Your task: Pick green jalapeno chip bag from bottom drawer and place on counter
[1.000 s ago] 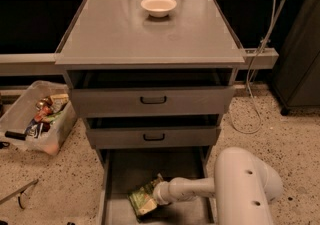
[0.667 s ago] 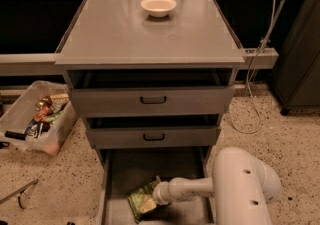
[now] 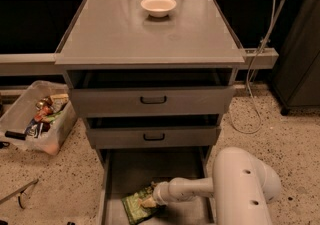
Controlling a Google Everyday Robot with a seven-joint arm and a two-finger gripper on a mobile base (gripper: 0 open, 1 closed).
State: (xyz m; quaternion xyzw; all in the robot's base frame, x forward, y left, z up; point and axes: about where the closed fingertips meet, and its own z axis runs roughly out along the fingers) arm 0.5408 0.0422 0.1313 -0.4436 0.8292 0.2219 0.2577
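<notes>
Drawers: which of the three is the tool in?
The bottom drawer, pulled out furthest; the tool is at the green chip bag inside. Top drawer and middle drawer are barely open.

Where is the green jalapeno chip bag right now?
The green jalapeno chip bag lies front-left on the bottom drawer floor, bottom centre of the camera view, with the hand at its right edge.

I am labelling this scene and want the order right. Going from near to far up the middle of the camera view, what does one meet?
bottom drawer, holding the green jalapeno chip bag with the gripper at it → lower drawer front → upper drawer front → counter → white bowl
</notes>
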